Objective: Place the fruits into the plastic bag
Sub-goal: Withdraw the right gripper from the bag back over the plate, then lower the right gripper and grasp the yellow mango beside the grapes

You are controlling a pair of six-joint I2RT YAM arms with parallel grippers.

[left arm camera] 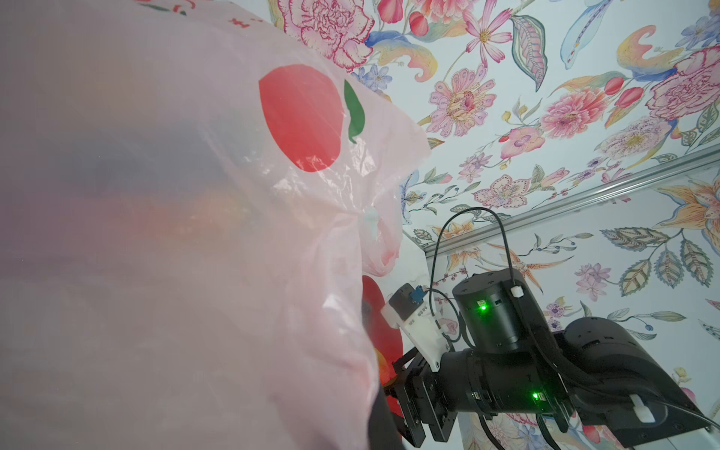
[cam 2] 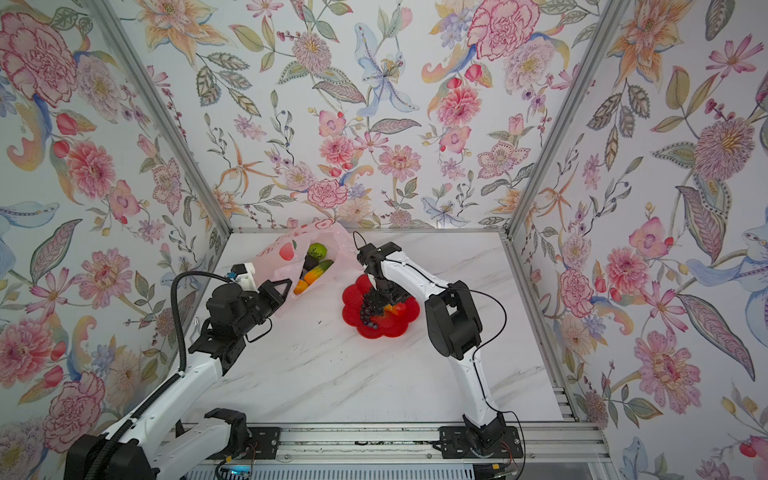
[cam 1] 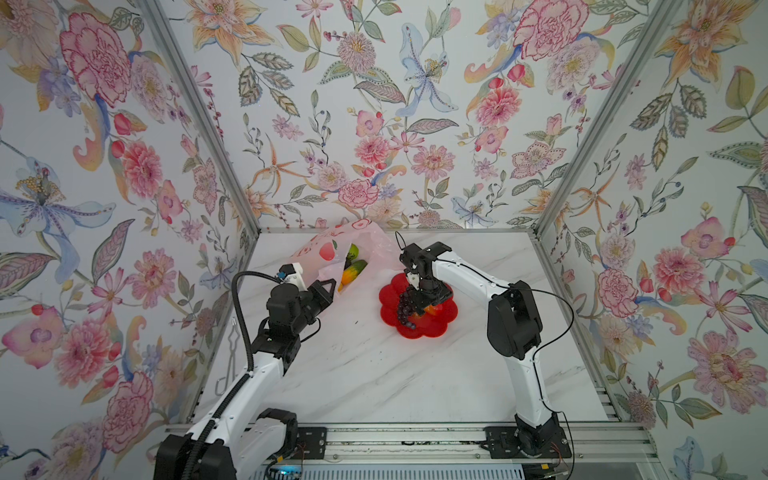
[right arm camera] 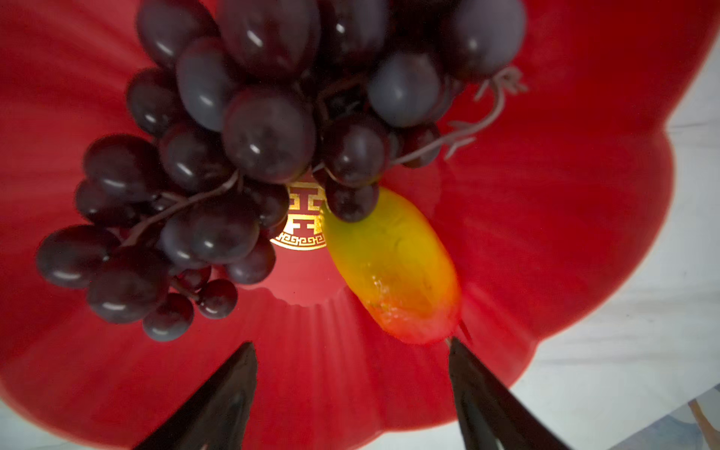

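Pink, thin and see-through: the plastic bag [cam 1: 376,243], slumped at the back of the marble table [cam 1: 374,374], left of centre, close to the floral wall [cam 1: 374,124]. Pinched at its near edge by the left gripper [cam 1: 328,286], clenched on the film, with the mouth held agape (from the left wrist camera, little to see but pale plastic [left arm camera: 195,272] and a red printed fruit [left arm camera: 302,117]).

Inside the mouth, in both top views: a green bumpy ball [cam 1: 353,250], a green-yellow oblong [cam 1: 359,266] just below it, an orange mango shape [cam 1: 348,275]; beside them a dark piece [cam 2: 309,261].

Just right of the bag, a red flower-shaped dish [cam 1: 419,328]. On the dish, a dark purple grape bunch [right arm camera: 233,136] and a yellow-to-red mango [right arm camera: 393,265], touching at the mango's yellow end.

Over the dish, pointing down, the right gripper [right arm camera: 350,343]: fingers spread, nothing between them, one fingertip just beside the mango's red end.
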